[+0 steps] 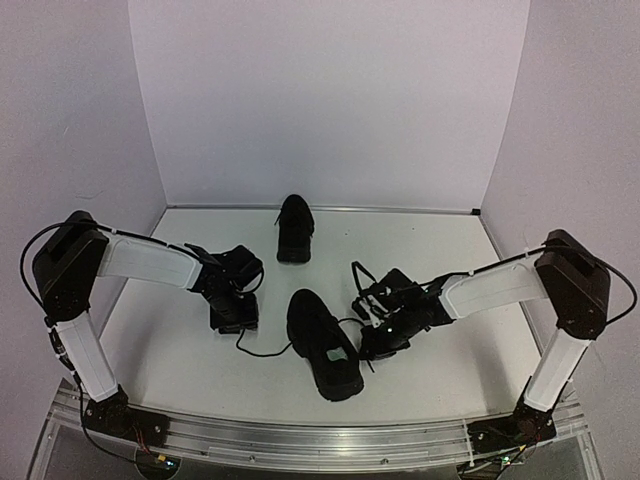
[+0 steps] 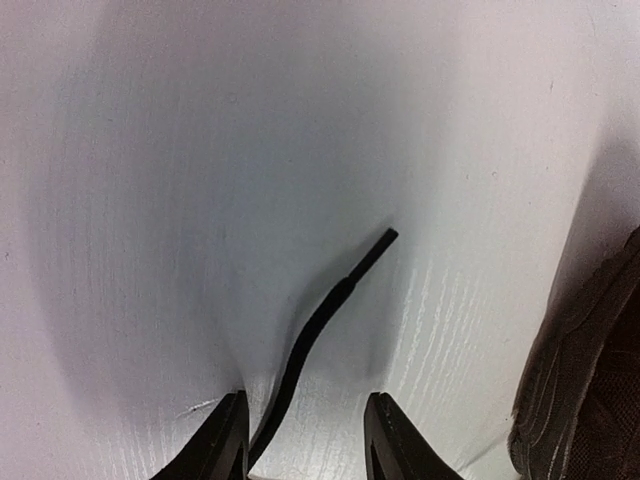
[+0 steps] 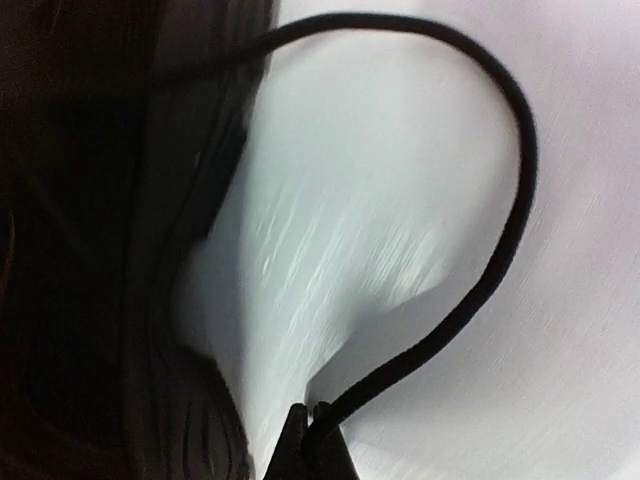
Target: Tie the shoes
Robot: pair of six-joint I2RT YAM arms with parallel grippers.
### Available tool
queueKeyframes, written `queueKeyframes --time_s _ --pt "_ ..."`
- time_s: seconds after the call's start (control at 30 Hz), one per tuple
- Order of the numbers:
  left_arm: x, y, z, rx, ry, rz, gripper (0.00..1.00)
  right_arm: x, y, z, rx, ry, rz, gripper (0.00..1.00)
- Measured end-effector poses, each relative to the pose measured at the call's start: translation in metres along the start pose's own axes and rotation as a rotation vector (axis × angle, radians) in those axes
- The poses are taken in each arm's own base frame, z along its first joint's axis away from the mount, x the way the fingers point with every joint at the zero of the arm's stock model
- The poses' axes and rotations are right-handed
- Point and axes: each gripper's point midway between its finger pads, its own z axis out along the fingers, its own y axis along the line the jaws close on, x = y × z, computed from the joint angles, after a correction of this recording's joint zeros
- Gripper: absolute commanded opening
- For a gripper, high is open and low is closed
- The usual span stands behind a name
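The near shoe [image 1: 322,345], with its pale insole label showing, lies at the middle of the desk [image 1: 440,250]. The far shoe [image 1: 294,228] is set at its 12 o'clock, well apart. No knot can be seen on either.

The likeliest failure is judged to be a missed pinch on the left. The left lace [image 2: 318,318] lies flat on the desk and runs close to one finger, not midway between the two. If the fingers are closed too high, the thin cord could be pushed aside or let slip. On the right, the right lace [image 3: 522,160] is drawn out from the near shoe in a curved loop. If it is pulled hard, the shoe could be dragged or the cord tugged free.

The left fingers [image 1: 233,312], at the near shoe's 9 o'clock, are partly open. The left lace passes between them and is not gripped. The right fingers [image 3: 310,445], at 3 o'clock, are fully closed and pinched on the right lace.
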Motion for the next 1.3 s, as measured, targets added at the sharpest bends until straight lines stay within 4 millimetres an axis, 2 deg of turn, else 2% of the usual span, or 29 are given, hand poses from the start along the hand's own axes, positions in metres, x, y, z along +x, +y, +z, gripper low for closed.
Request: queueKeyframes --time_s 0.23,0.37,0.5,0.67,0.77,0.83,1.03,1.1,1.2,1.3 --pt "0.0 -0.001 0.001 0.006 0.004 0.016 0.34 0.012 0.043 0.015 -0.052 0.047 -0.084 0.0" --pt "0.001 -0.001 0.001 0.009 0.01 0.025 0.2 0.014 0.062 0.022 -0.077 0.057 -0.105 0.0" --pt "0.001 -0.001 0.001 0.01 0.012 0.048 0.01 0.015 0.063 0.022 -0.075 0.055 -0.096 0.0" --pt "-0.001 -0.002 -0.006 0.016 0.001 0.072 0.0 0.02 0.059 0.001 -0.058 0.025 -0.071 0.0" --pt "-0.009 -0.006 -0.03 0.045 -0.051 0.093 0.0 0.013 0.061 -0.028 -0.052 -0.037 -0.054 0.0" --pt "-0.015 -0.009 -0.057 0.081 -0.105 0.113 0.0 0.003 0.065 -0.055 -0.058 -0.103 -0.039 0.0" --pt "-0.031 -0.022 -0.165 0.28 -0.324 0.173 0.0 -0.044 0.068 -0.147 -0.065 -0.349 0.036 0.0" --pt "-0.031 -0.023 -0.195 0.346 -0.382 0.188 0.0 -0.06 0.074 -0.172 -0.073 -0.418 0.049 0.0" --pt "-0.024 -0.02 -0.232 0.439 -0.448 0.201 0.0 -0.079 0.09 -0.199 -0.106 -0.481 0.041 0.0" --pt "-0.012 -0.013 -0.256 0.522 -0.488 0.209 0.0 -0.099 0.113 -0.217 -0.164 -0.52 0.012 0.0"
